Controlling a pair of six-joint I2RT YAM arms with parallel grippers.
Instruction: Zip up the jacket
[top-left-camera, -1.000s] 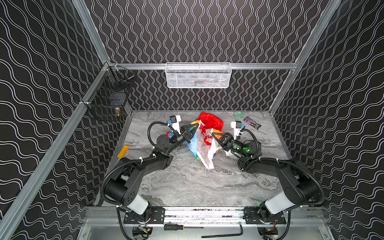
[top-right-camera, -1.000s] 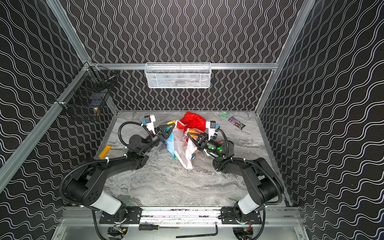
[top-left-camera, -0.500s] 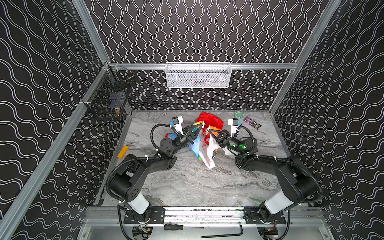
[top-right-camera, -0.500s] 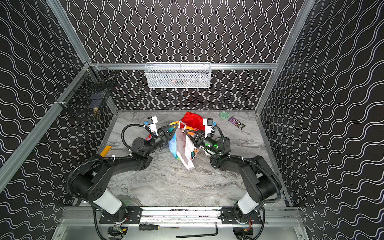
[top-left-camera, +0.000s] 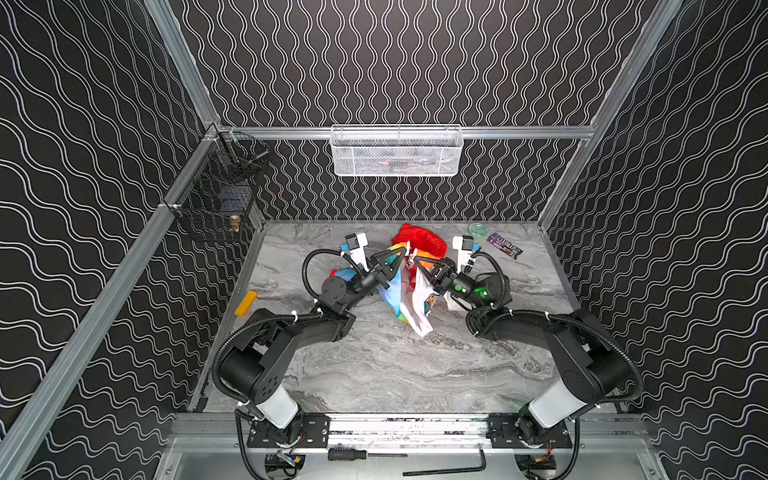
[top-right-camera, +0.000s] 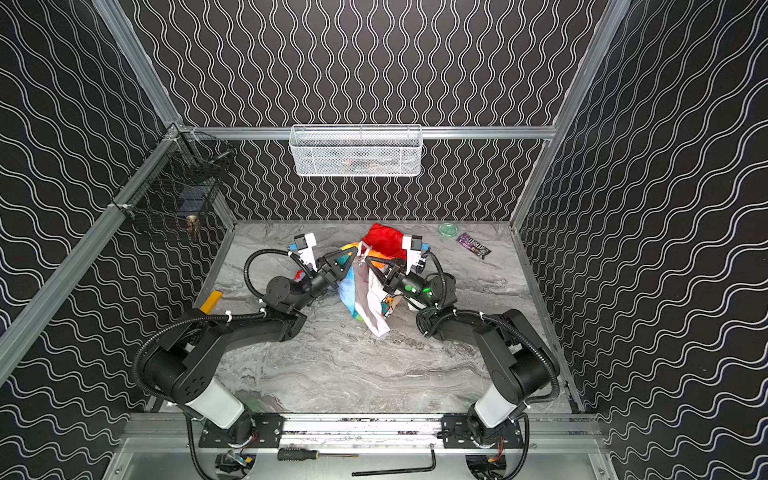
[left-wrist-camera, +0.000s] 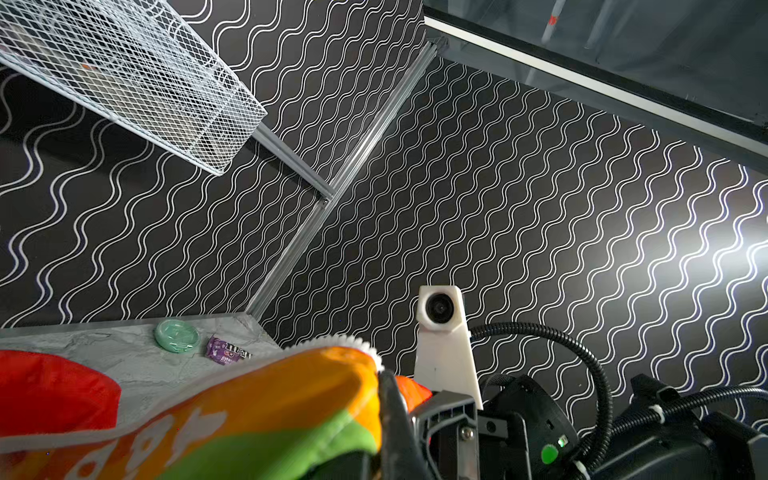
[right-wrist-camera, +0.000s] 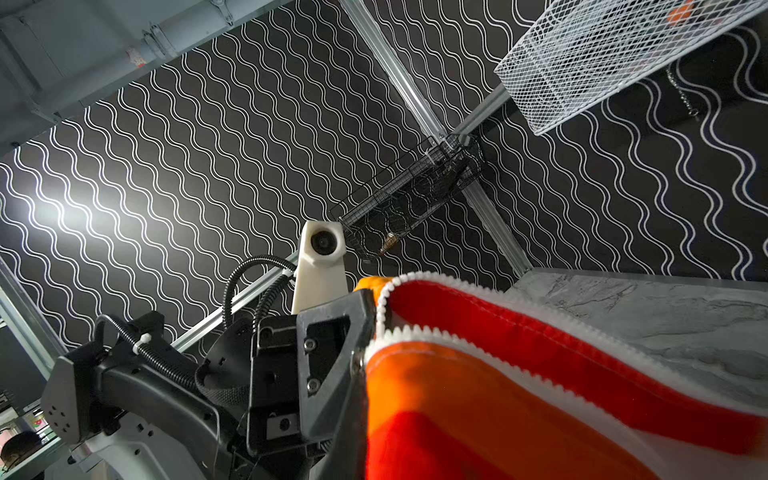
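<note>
The left hand (top-left-camera: 400, 258) and the right hand (top-left-camera: 417, 262) are both clamped on the upper edge of the jacket (top-left-camera: 417, 301), tips close together. The jacket hangs between them over the far middle of the desk (top-left-camera: 374, 374).

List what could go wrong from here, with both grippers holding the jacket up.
The left gripper and right gripper pinch the jacket with tips almost meeting; moving closer could knock them together.
The zipper teeth curl apart in the right wrist view, so the sides may not mate.
The jacket hangs bunched from that pinch and could slip out.
</note>
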